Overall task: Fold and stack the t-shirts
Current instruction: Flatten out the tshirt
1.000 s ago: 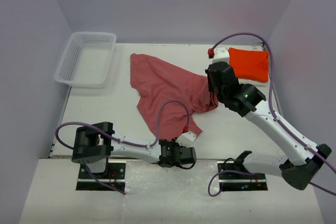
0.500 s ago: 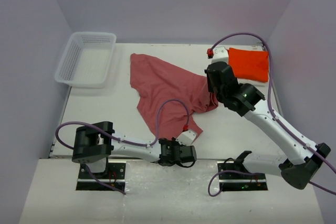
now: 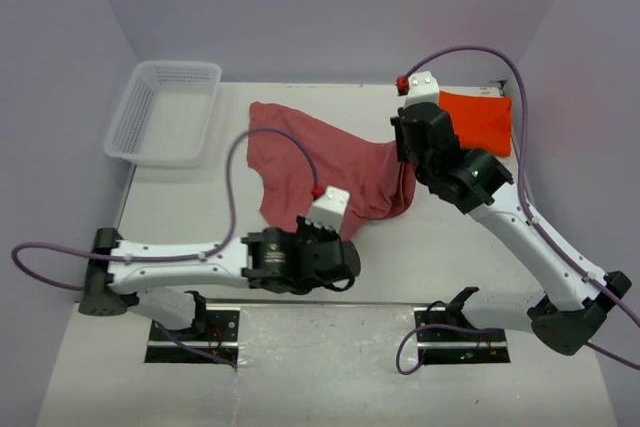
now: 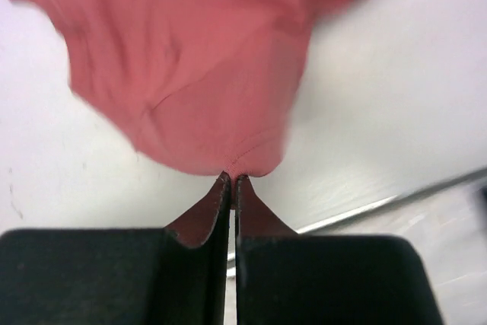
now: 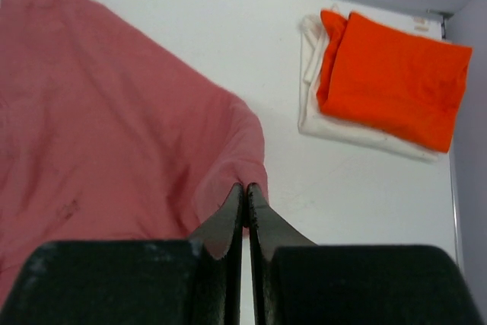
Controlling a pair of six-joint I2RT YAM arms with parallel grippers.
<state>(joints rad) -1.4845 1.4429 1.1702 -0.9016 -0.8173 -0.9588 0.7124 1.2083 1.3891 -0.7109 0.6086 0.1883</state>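
Two grippers have hold of your dusty rose-red t-shirt (image 3: 320, 162) at once. The left gripper (image 4: 232, 180) has its jaws pressed together with almost no gap, and a small fold of the shirt's hem is nipped between the tips. The right gripper (image 5: 245, 186) is closed just as tightly, and the cloth rises in a peaked ridge to its tips, so it grips the shirt's edge too.

Take the white mesh basket (image 3: 125, 117) as your mark. The rose-red shirt lies spread on the table (image 3: 190, 202) just to the right of the basket, crumpled and unfolded. The left gripper's pinch is on the hem farthest toward the arm bases from the basket. The right gripper's pinch is on the shirt's side farthest from the basket.

Well to the right of the basket, past the rose-red shirt, the bright orange t-shirt (image 5: 392, 89) sits folded on top of the white t-shirt (image 5: 327, 123). The white one shows only as a strip along the edge facing the basket and the edge toward the arm bases.
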